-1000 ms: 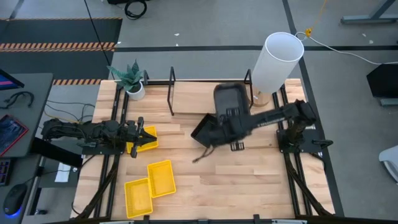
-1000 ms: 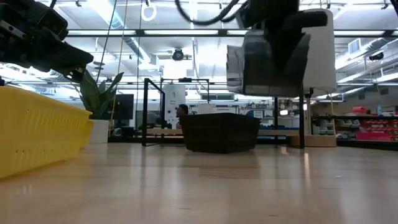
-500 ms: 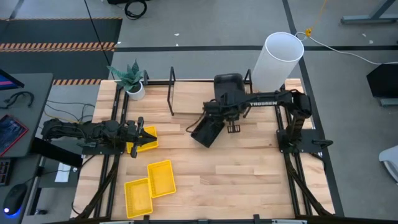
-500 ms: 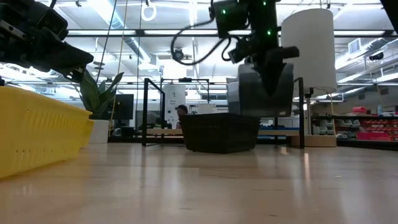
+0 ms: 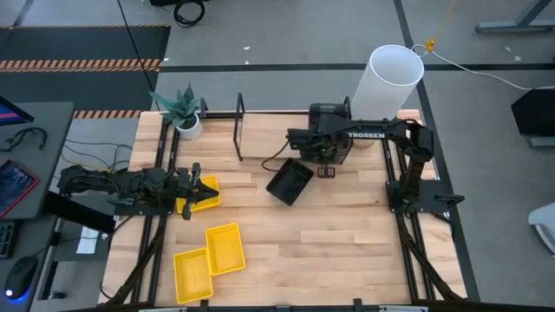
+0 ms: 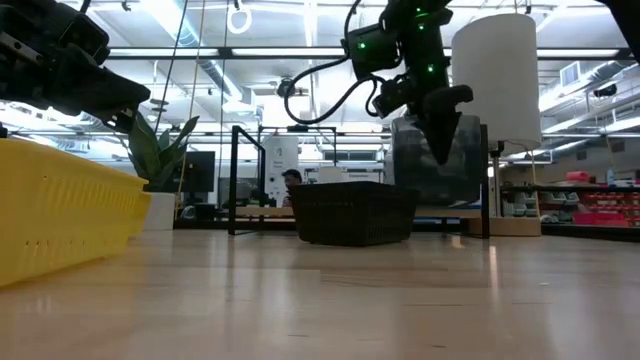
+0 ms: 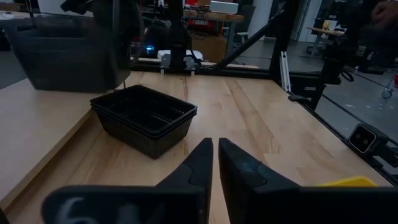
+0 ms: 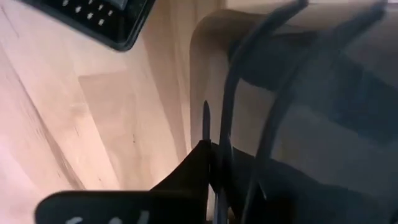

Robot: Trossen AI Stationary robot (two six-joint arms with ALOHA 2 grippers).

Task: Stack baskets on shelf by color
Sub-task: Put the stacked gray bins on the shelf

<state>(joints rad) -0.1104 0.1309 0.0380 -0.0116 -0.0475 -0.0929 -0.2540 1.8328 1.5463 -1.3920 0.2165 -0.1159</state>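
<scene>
While the right gripper [image 5: 327,159] hangs over the shelf [image 5: 260,139] with its fingers at the wall of a dark grey basket [image 5: 328,121] resting there beside the white cylinder [image 5: 384,85], the frames do not settle whether it grips that wall or has let go. The next dark piece, the black perforated basket [image 5: 289,181], lies on the tabletop just off the shelf's front edge, away from the cylinder and toward the left arm's side. Its long axis runs slantwise to the shelf's length. The right arm is clearly nearer it. The left gripper [image 5: 192,192], fingers pinched nearly together and empty, waits well away from the shelf over a yellow basket [image 5: 205,194].
</scene>
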